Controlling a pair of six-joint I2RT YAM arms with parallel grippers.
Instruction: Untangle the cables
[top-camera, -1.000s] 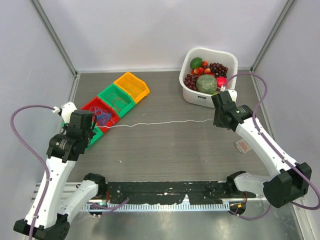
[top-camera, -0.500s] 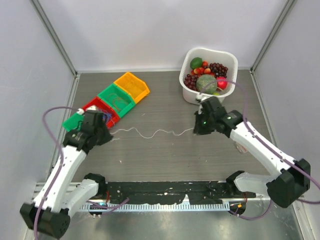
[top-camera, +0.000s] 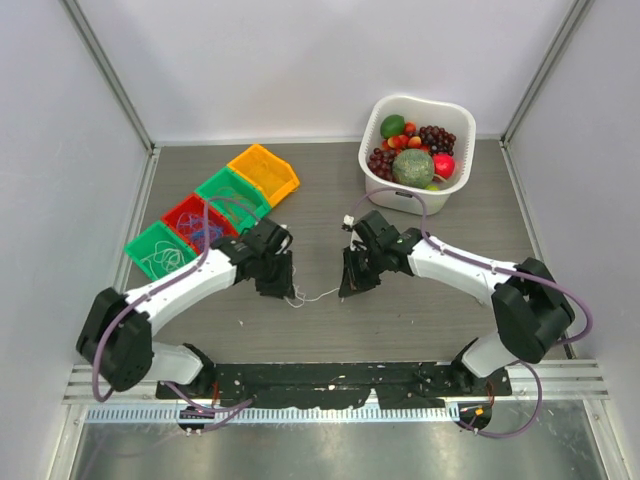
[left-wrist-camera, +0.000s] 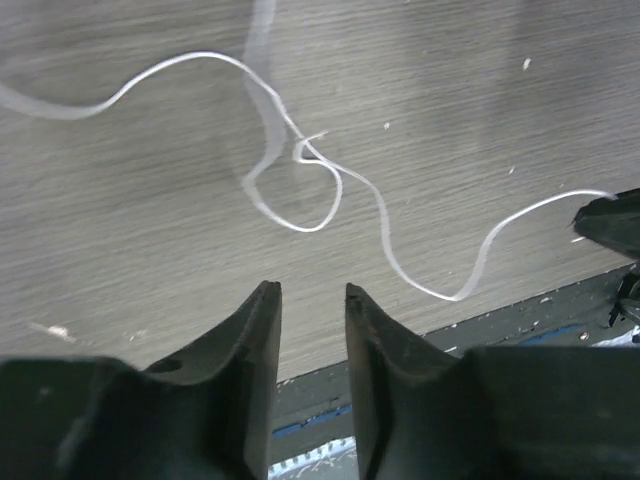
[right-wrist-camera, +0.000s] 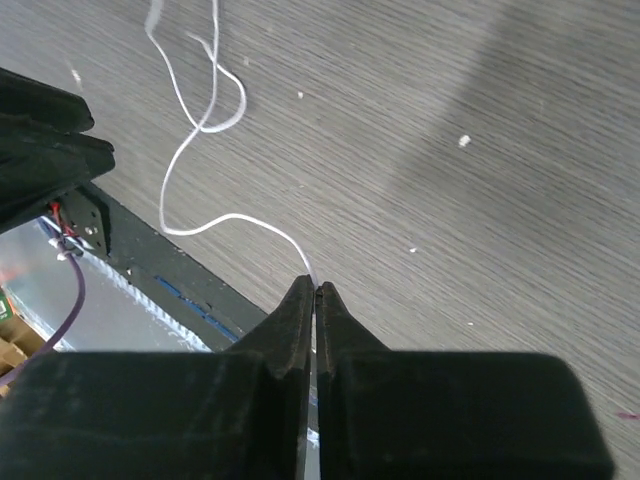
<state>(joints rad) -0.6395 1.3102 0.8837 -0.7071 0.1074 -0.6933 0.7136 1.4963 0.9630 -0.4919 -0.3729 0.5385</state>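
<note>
A thin white cable (top-camera: 318, 296) lies slack in small loops on the grey table between my two grippers. My right gripper (top-camera: 345, 290) is shut on one end of it; the right wrist view shows the cable (right-wrist-camera: 240, 216) running out from the closed tips (right-wrist-camera: 316, 288). My left gripper (top-camera: 280, 287) is open and empty. In the left wrist view its jaws (left-wrist-camera: 310, 290) stand apart just short of the looped cable (left-wrist-camera: 200, 55). Blue cables (top-camera: 203, 232) lie in the red bin (top-camera: 178, 212). Pale cables (top-camera: 160, 258) lie in the near green bin (top-camera: 137, 246).
A second green bin (top-camera: 232, 195) and an orange bin (top-camera: 263, 172) continue the row at the back left. A white basket (top-camera: 405, 200) of fruit stands at the back right. The black base rail (top-camera: 330, 380) runs along the near edge.
Both arms have swung inward to the middle of the table. The white cable, taut a second ago, now lies slack and looped. The left gripper has let go of its end and stands open.
</note>
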